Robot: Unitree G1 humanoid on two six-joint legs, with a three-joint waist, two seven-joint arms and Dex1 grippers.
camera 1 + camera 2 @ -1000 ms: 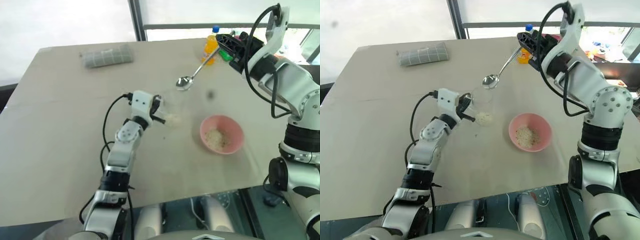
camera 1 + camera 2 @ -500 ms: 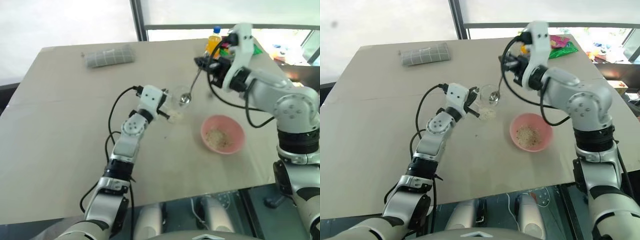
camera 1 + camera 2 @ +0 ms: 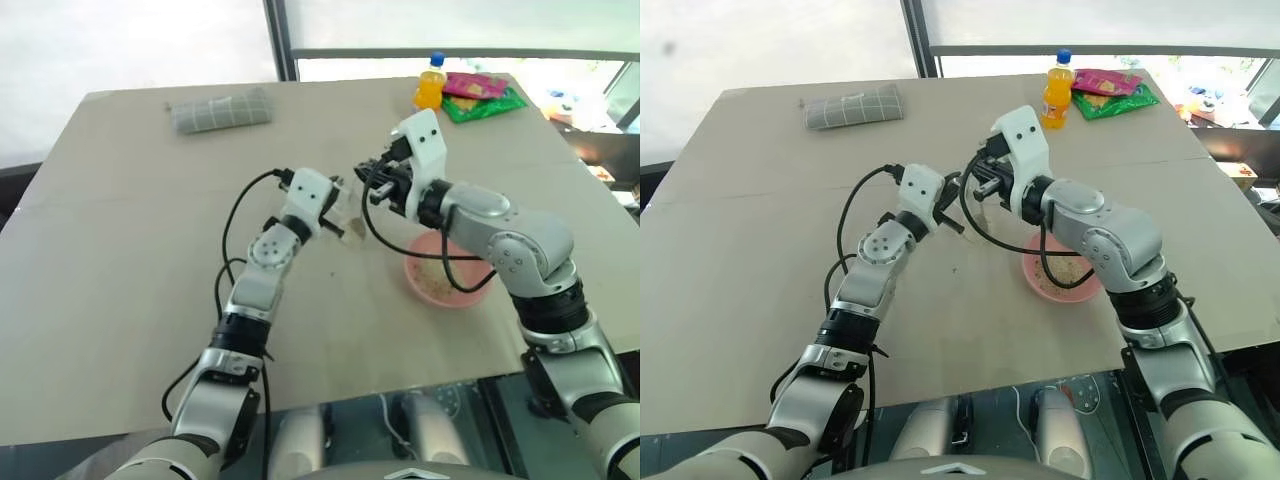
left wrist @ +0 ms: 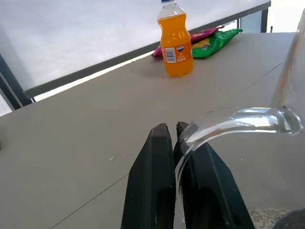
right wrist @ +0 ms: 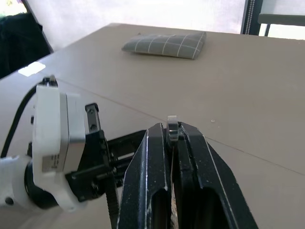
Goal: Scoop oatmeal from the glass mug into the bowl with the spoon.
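The left tool (image 4: pixel 172 131) is clamped on the handle of the mug (image 4: pixel 248 125), holding it near the middle of the surface (image 3: pixel 120 240). The right tool (image 5: pixel 172 131), closed tight on the spoon (image 5: pixel 172 128), meets it right at the mug. Oatmeal (image 4: pixel 269 215) lies in the bottom of the mug, and more in the bowl (image 3: pixel 1040 284), which sits just beside, under the right arm. A bottle (image 3: pixel 1056 92) stands at the far edge.

Head stereo pair overlooks table (image 3: pixel 120 250); wrist cameras close, near-level.
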